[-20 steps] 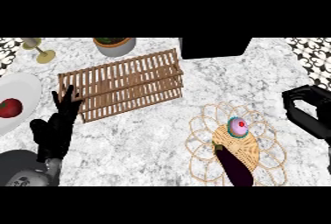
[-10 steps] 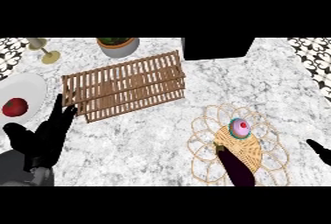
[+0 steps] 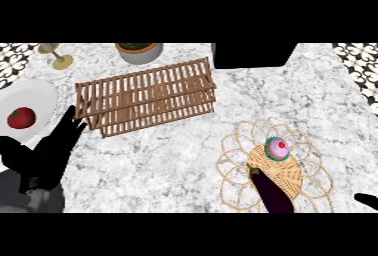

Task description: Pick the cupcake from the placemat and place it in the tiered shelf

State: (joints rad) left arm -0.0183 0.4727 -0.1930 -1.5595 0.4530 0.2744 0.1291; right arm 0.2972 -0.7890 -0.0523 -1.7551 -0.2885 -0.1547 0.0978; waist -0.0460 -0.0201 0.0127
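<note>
A white marble counter [image 3: 184, 150] is filling the frame. The wooden tiered shelf [image 3: 144, 95] is lying at upper centre. The woven placemat [image 3: 277, 172] is sitting at lower right, carrying the pink-frosted cupcake [image 3: 278, 148] and a dark eggplant [image 3: 272, 194]. At left a white plate [image 3: 29, 97] is holding a tomato [image 3: 21, 117]. The left hand [image 3: 48, 150] is resting at lower left, fingers straight. The right hand [image 3: 367, 200] is barely showing at the lower right edge; its fingers cannot be told.

On the bench [image 3: 184, 150]: one cupcake [image 3: 278, 148], one placemat [image 3: 240, 172], one tiered shelf [image 3: 145, 96], one eggplant [image 3: 272, 195], one plate [image 3: 33, 97], one tomato [image 3: 21, 117], one pot [image 3: 139, 52], one glass [image 3: 57, 56].
</note>
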